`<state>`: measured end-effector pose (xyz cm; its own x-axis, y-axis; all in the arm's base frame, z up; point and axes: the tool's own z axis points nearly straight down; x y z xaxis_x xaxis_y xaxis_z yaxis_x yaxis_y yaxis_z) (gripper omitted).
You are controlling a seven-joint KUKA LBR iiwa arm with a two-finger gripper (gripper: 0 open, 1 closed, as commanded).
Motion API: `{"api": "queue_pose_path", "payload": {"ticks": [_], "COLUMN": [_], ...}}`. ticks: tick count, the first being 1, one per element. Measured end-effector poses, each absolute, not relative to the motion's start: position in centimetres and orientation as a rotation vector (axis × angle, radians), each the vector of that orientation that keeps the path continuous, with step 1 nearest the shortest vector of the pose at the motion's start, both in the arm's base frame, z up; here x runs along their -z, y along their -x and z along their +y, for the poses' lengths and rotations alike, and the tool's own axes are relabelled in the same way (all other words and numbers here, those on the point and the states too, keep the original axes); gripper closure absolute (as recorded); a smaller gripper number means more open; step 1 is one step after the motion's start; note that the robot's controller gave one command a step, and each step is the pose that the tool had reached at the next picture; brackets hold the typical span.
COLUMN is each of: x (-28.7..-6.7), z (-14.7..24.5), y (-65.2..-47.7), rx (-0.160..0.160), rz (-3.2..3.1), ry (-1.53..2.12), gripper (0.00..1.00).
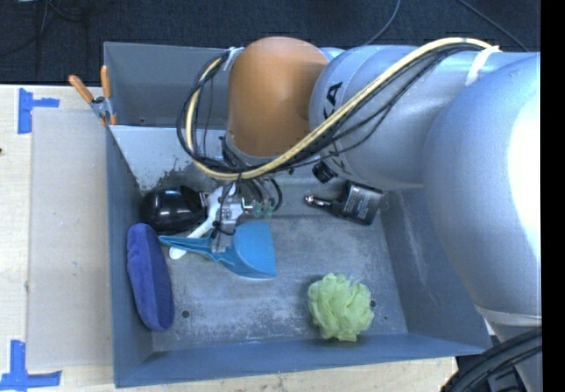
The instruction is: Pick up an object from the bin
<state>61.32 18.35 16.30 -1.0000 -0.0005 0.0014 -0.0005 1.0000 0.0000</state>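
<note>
My gripper (227, 214) reaches down at the bin's left middle, just below the arm's orange cover. Its tip is right on the upper edge of a light blue plastic scoop (247, 251), which lies flat with its handle pointing left. A glossy black rounded object (172, 207) sits just left of the gripper, touching or nearly touching it. From this view I cannot make out whether anything is gripped.
A dark blue oblong cushion-like thing (148, 275) lies along the left wall. A fuzzy light green ball (340, 307) rests near the front wall. A black cylindrical gadget (355, 202) lies at the right, under the arm. Bare floor stretches between scoop and ball.
</note>
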Motion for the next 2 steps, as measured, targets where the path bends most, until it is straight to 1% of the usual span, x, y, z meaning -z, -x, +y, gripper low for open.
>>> {"api": "queue_pose_path", "payload": {"ticks": [1,2], "x": [-16.3,-25.1], "z": [18.3,18.2], "y": [-61.3,-54.2], "rx": [0.0,0.003], "rz": [-3.14,-3.144], "ry": [0.004,-0.004], "gripper": [1.0,1.0]}}
